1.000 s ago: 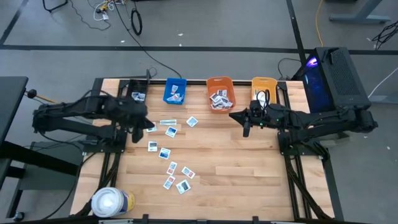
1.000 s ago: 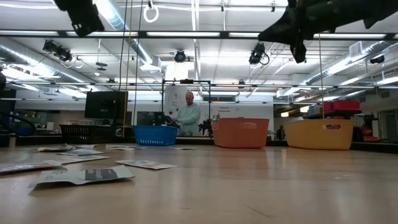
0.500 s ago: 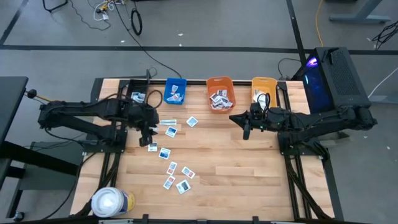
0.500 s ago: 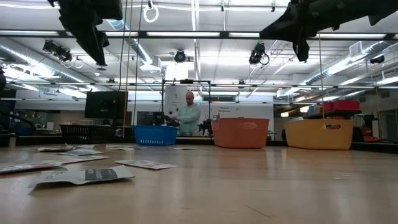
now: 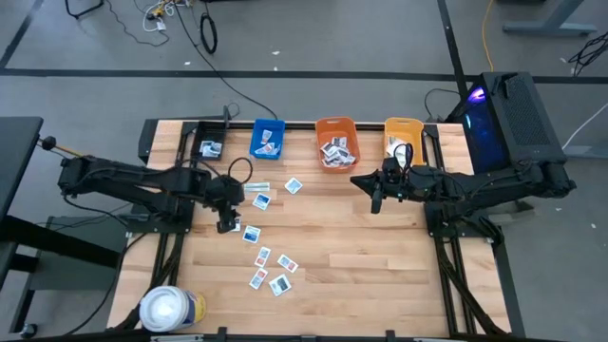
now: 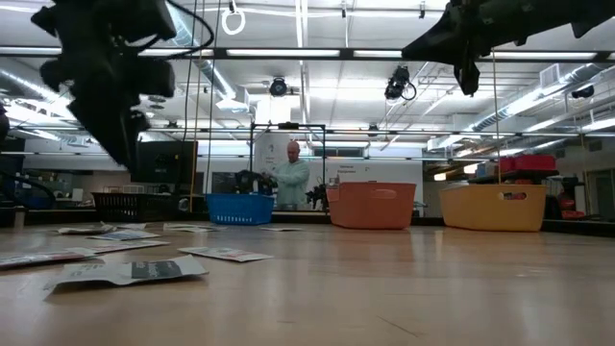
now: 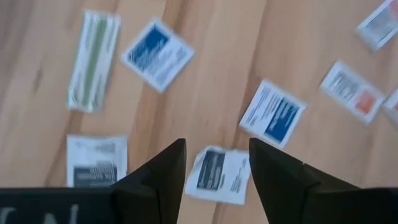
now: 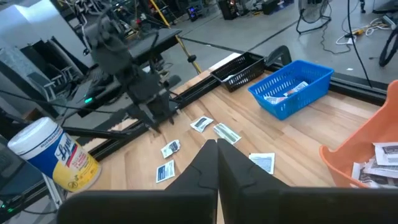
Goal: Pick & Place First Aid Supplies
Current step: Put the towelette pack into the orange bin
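Observation:
The first aid supplies are small flat packets scattered on the wooden table (image 5: 361, 256), among them a greenish strip (image 5: 258, 186) and white ones with blue print (image 5: 262, 200). My left gripper (image 7: 216, 146) is open and points steeply down just above the table. A white packet with dark print (image 7: 217, 171) lies flat right below the gap between its fingers, untouched. In the high view this gripper (image 5: 226, 223) is left of centre. My right gripper (image 5: 377, 199) is shut with nothing in it, held high over the table near the orange bin (image 5: 335, 141).
A blue bin (image 5: 268, 139), the orange bin and a yellow bin (image 5: 403, 138) stand along the far edge, and the first two hold packets. A small black tray (image 5: 210, 147) sits at the far left. A large tub of wipes stands at the near left corner. A person (image 6: 291, 178) stands beyond the table.
My left gripper has come down from high above the table toward the scattered packets. It has also gone a little toward the near edge and tipped more steeply downward. My right arm has kept still.

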